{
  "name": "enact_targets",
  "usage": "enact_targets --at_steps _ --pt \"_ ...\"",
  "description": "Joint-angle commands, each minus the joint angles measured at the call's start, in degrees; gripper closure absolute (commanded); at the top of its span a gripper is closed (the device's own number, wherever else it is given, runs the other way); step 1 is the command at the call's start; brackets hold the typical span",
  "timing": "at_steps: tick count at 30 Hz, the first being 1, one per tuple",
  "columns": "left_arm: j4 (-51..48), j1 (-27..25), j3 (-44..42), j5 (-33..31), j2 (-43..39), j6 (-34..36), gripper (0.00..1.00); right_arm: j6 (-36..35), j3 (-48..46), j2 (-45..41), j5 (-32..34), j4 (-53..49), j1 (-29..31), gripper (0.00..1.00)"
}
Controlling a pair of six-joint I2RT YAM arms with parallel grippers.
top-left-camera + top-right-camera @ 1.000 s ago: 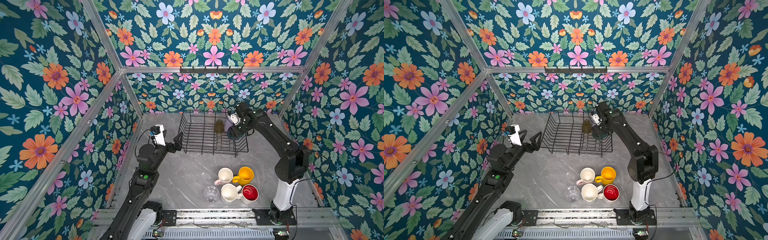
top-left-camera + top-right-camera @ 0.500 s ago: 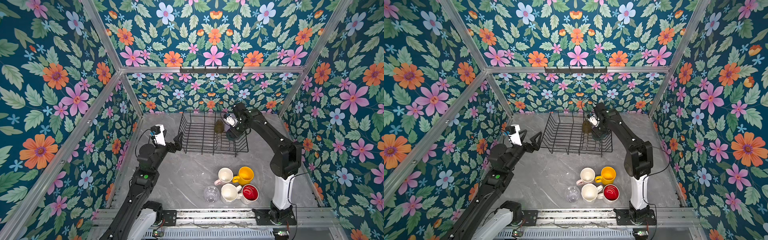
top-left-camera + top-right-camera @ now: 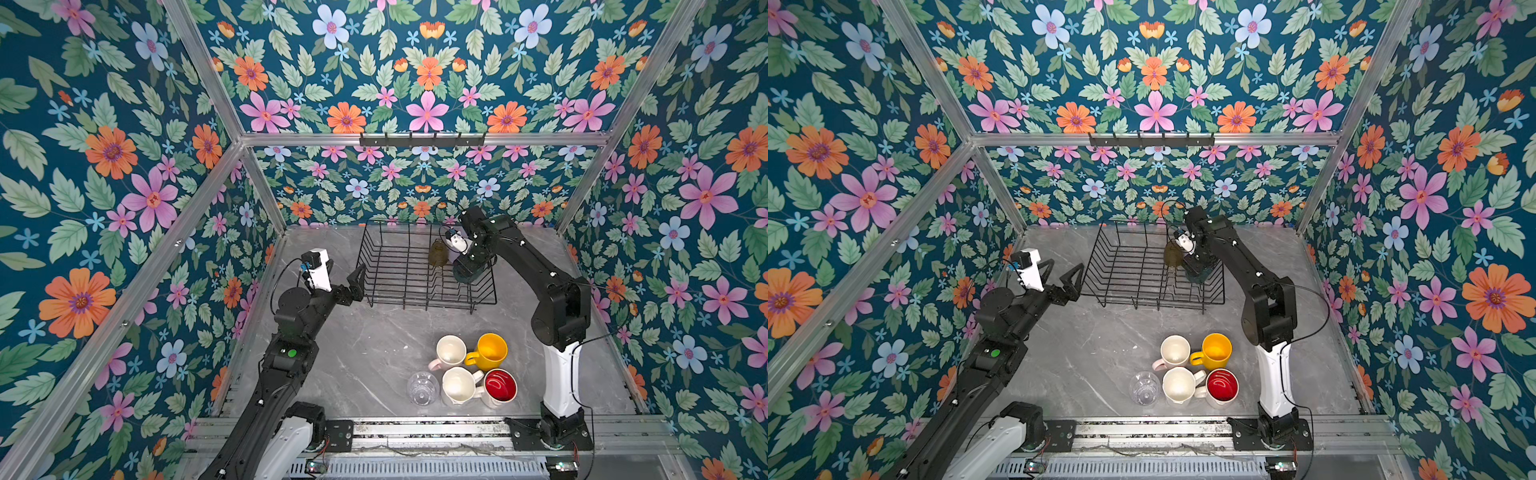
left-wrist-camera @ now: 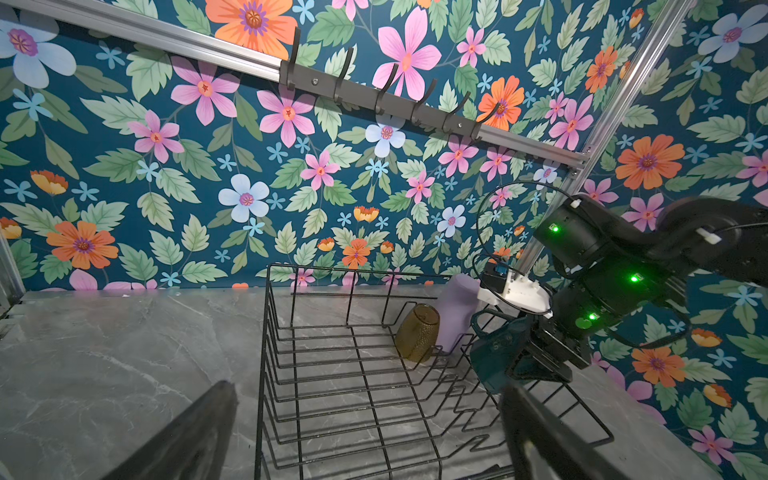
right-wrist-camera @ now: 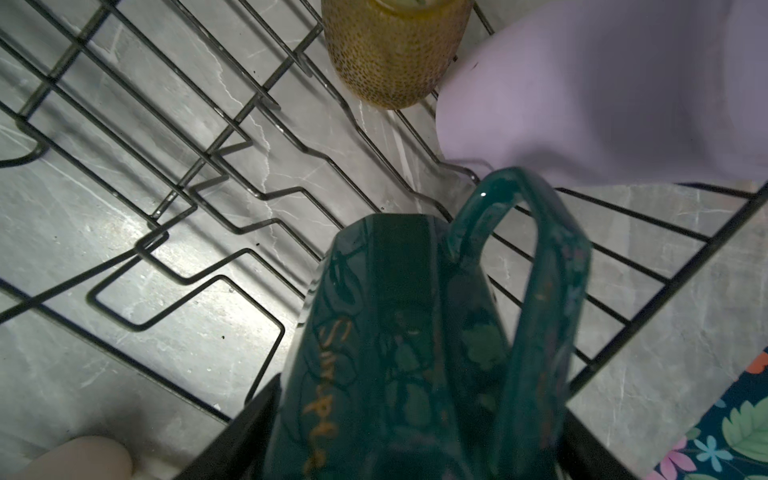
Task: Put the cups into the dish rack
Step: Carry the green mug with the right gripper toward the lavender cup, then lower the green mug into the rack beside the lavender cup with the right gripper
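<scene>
Right wrist view shows the right gripper (image 5: 411, 444) clamped on the dark teal mug (image 5: 395, 332), low over the dish rack's (image 3: 399, 270) right side beside the lilac tumbler (image 5: 602, 91). It should lower gently (handle clear of wires) before releasing. The left gripper (image 3: 1061, 272) hangs spread wide, empty.

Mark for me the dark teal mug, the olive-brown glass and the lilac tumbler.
dark teal mug (image 5: 386, 332): right wrist view, on its lettered side wall.
olive-brown glass (image 4: 417, 334): left wrist view, on its textured side.
lilac tumbler (image 4: 455, 311): left wrist view, on its side wall.
</scene>
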Motion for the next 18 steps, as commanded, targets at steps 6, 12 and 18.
enact_targets --at_steps 6,12,18 --pt "0.44 0.02 -0.06 -0.26 -0.11 0.11 0.0 4.62 2.73 3.25 1.38 -0.32 0.06 1.0" --pt "0.27 0.06 -0.05 -0.5 -0.19 0.13 0.0 7.49 2.15 4.69 1.51 0.39 -0.01 1.0" --pt "0.17 0.02 0.03 -0.61 -0.19 0.05 0.0 9.1 1.36 5.71 1.04 0.54 0.0 0.98"
